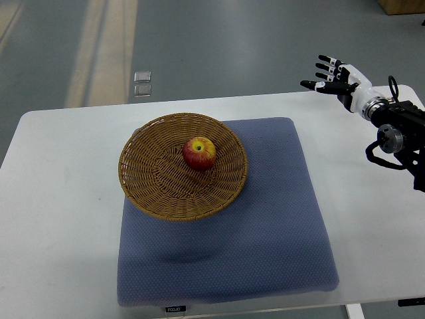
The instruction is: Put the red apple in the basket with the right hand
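Observation:
A red apple with a yellow patch at the stem lies in the middle of a shallow woven basket. The basket rests on the upper left part of a blue-grey cushion on the white table. My right hand is at the table's far right edge, well away from the basket. Its fingers are spread and it holds nothing. The left arm does not show.
The white table extends around the cushion on all sides. Beyond its far edge is grey floor with pale stripes and a small clear object. A brown box corner shows at the top right.

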Action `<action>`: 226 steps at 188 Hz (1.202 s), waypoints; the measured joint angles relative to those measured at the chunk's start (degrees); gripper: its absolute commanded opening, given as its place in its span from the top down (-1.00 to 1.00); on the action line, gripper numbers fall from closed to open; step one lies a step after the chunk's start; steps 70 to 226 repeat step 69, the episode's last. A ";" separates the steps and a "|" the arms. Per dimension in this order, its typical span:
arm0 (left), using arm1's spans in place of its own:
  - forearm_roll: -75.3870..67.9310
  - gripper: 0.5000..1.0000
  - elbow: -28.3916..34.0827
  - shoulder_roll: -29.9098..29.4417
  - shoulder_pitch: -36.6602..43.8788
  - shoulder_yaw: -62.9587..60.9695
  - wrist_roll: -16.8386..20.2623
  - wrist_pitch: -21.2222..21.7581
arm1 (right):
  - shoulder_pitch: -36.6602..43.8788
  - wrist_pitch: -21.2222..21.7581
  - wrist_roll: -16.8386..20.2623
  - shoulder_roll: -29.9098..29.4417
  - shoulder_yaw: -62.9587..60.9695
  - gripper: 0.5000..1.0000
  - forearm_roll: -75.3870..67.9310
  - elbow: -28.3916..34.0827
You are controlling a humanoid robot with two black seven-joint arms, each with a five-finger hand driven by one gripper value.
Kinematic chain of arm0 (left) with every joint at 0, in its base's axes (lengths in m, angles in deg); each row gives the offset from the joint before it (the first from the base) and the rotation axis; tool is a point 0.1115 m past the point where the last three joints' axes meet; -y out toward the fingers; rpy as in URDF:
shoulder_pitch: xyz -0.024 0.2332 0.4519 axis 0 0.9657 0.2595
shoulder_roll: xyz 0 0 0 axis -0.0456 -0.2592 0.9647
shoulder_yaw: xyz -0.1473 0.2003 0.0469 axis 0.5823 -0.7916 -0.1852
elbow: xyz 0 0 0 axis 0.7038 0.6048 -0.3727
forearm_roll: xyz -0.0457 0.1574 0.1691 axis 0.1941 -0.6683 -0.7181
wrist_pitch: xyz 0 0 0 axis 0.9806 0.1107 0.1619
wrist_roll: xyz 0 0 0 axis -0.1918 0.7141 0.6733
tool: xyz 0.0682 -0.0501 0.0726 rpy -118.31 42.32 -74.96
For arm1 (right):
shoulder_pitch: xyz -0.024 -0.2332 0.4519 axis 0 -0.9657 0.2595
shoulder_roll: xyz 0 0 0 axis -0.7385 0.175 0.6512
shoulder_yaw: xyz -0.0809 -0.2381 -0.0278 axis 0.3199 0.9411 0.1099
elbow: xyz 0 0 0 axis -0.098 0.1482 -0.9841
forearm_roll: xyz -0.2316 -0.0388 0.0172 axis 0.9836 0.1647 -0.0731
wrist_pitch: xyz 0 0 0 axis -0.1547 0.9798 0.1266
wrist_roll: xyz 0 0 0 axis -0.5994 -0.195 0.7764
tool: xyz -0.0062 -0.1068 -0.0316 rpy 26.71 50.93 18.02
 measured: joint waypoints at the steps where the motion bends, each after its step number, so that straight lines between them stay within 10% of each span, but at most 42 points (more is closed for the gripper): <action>1: 0.00 -1.00 0.00 0.00 0.00 0.00 0.00 0.00 | -0.06 0.00 0.11 0.01 -0.15 -0.66 -0.06 0.00; 226: 0.00 -1.00 0.09 0.00 0.00 0.05 0.00 0.00 | -3.55 0.40 0.94 -0.03 -7.08 -0.67 -0.49 0.28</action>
